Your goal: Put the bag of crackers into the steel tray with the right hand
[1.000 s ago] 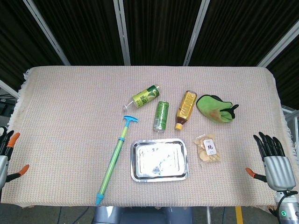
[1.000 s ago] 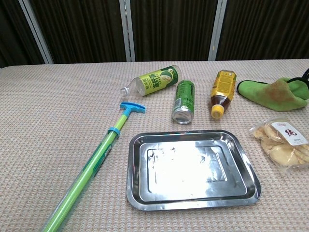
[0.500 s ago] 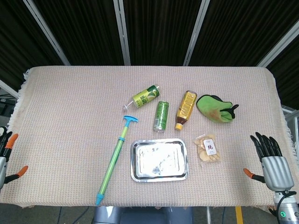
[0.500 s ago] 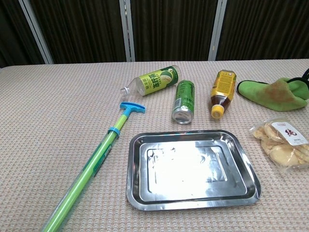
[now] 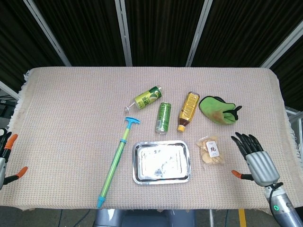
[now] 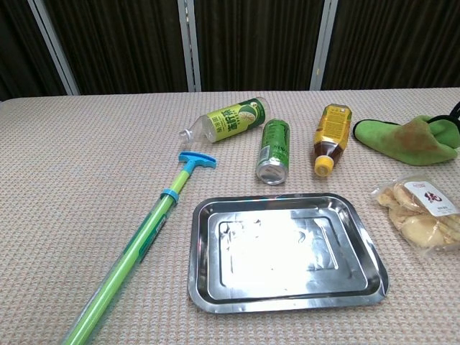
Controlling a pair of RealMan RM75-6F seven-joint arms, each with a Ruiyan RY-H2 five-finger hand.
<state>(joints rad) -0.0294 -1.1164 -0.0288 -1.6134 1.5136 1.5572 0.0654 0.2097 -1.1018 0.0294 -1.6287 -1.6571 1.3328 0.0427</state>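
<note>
Table (image 5: 71,118): covered edge to edge by a beige woven cloth, with dark panels seen behind it.
Pump (image 5: 116,163): a long green tube with a blue T-handle, laid at a slant to the left of the steel tray.
Steel tray (image 5: 138,176): seen lying flat near the table's front edge, its shiny bed holding nothing; taken here as the landmark.
Right hand (image 5: 255,161): shown to the right of the tray, beyond the crackers, raised with palm hidden and dark fingers (image 5: 242,141) spread apart and pointing away from the robot, orange-tipped thumb stuck out toward the tray; nothing is held.
Green cloth (image 5: 217,109): crumpled behind and to the right of the tray.
Bag of crackers (image 5: 210,150): lying flat on the cloth just right of the tray, outside it, apart from the right hand.
Amber bottle (image 5: 188,111): laid on its side behind the tray, yellow cap toward it.
Green bottle (image 5: 147,98): on its side behind the tray, leftward.
Green can (image 5: 163,117): lying behind the tray, between the two bottles.
Left hand (image 5: 5,158): only orange-tipped fingers are caught at the frame edge, far left of the tray; its state cannot be told.
</note>
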